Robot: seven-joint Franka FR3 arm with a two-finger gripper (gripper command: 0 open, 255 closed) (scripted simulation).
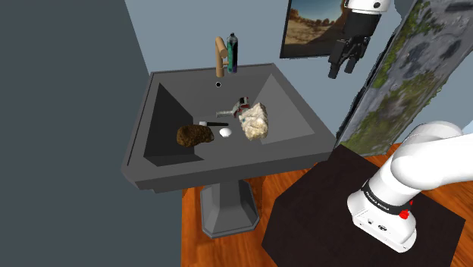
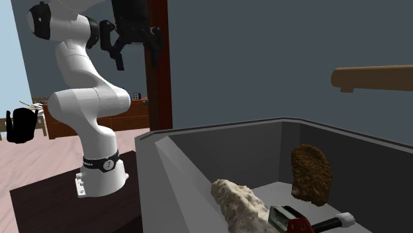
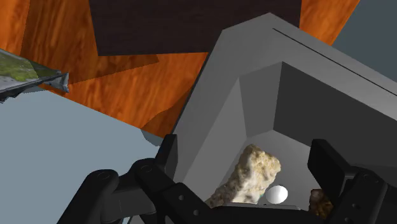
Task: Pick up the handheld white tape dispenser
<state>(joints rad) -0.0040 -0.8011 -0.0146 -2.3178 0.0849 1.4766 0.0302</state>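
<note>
Fingers (image 3: 168, 159) stand wide apart on nothing, high and well clear of the grey sink (image 3: 222, 83); past them the wrist view catches one pale rocky lump (image 3: 251, 175) and one white ball (image 3: 276, 195) in the basin. The shoulder view adds one grey-and-red tape dispenser (image 1: 241, 105) just beside that lump on its faucet side, one brown lump (image 1: 195, 135), then one brown faucet (image 1: 220, 54) and one dark bottle (image 1: 233, 53) at the far rim.

The sink's (image 1: 297, 115) basin lies open from above. A pale rock (image 1: 255, 121) stands just beside the tape dispenser (image 1: 241, 105), and the faucet (image 1: 220, 54) overhangs the back edge.
</note>
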